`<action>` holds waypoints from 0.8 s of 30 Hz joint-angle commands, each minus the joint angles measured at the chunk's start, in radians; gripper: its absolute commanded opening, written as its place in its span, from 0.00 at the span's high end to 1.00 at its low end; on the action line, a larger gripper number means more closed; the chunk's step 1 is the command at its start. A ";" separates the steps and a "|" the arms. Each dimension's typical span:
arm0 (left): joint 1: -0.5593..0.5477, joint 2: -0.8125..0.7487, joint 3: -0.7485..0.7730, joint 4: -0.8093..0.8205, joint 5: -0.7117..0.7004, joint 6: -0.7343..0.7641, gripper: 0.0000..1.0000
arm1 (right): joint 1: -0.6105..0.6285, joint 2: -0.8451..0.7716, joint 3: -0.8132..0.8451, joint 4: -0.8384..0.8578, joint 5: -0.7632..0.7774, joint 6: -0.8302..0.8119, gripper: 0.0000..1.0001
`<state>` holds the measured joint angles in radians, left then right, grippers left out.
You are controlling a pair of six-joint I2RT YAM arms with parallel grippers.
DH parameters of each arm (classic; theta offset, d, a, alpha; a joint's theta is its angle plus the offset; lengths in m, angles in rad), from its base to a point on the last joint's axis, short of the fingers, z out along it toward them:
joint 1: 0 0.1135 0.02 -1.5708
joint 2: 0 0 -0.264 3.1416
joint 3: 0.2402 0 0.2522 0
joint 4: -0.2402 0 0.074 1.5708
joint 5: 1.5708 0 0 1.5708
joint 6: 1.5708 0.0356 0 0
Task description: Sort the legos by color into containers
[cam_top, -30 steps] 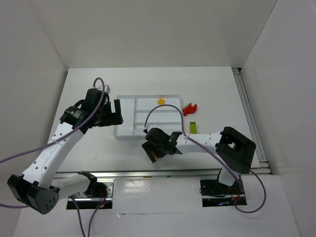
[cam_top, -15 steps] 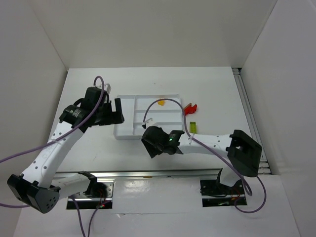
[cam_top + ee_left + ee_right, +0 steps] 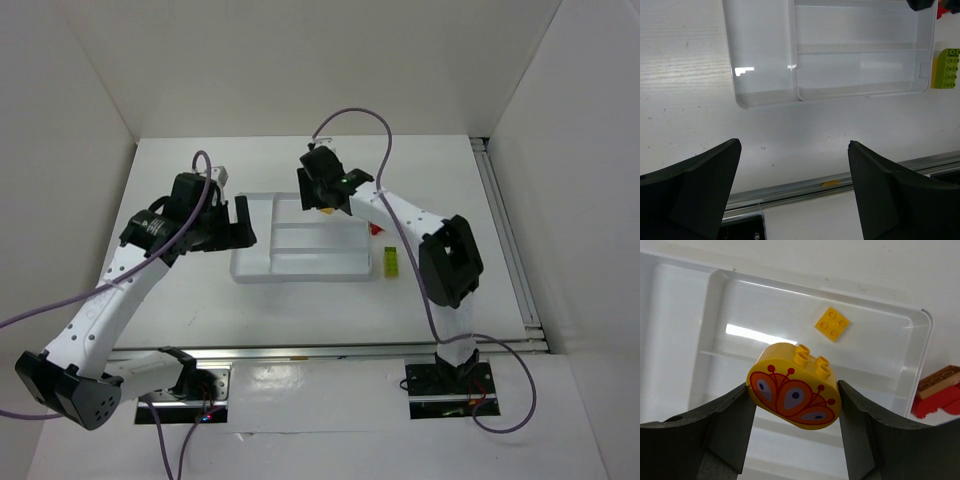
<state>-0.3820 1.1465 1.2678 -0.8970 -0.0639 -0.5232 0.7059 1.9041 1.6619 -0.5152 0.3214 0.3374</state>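
My right gripper [image 3: 794, 386] is shut on a rounded yellow lego [image 3: 795, 385] with an orange-red pattern and holds it above the white tray [image 3: 927, 340]. A small flat yellow lego [image 3: 832, 324] lies in the tray's far long section. From the top view, the right gripper [image 3: 321, 195] hangs over the far side of the tray [image 3: 255, 272]. A red lego [image 3: 935, 399] lies outside the tray's right end. A lime green lego [image 3: 391, 260] sits on the table by the tray's right side. My left gripper [image 3: 240, 226] is open, left of the tray.
In the left wrist view, the open left gripper [image 3: 794, 146] frames bare table in front of the tray [image 3: 765, 100], with the lime green lego [image 3: 946, 68] at the right edge. A metal rail [image 3: 830, 182] runs along the table's near edge. White walls enclose the table.
The right arm swung from in front of the tray's near edge to above its far section, carrying the yellow lego. The left arm has barely moved.
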 commanded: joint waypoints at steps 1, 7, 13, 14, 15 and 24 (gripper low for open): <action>0.005 -0.030 0.024 0.004 -0.005 0.008 0.00 | -0.031 0.096 0.104 -0.006 -0.031 -0.038 0.48; 0.005 -0.048 -0.016 -0.005 -0.005 -0.001 0.00 | -0.052 0.260 0.245 0.014 -0.056 -0.038 0.46; 0.005 -0.048 -0.027 -0.014 0.006 -0.001 0.00 | -0.053 0.371 0.378 -0.029 -0.078 -0.029 0.08; 0.005 -0.048 -0.027 -0.025 -0.017 0.008 0.00 | -0.043 0.371 0.378 -0.038 -0.068 -0.029 0.07; 0.005 -0.048 -0.015 -0.025 -0.027 0.008 0.00 | -0.043 0.359 0.378 -0.039 -0.059 -0.029 0.06; 0.005 0.012 0.074 -0.059 -0.082 0.065 0.00 | -0.149 -0.081 -0.070 0.010 0.021 0.034 0.15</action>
<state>-0.3817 1.1561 1.2900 -0.9497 -0.1108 -0.4969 0.6296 2.0518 1.7115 -0.5285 0.2863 0.3428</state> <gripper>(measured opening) 0.997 0.858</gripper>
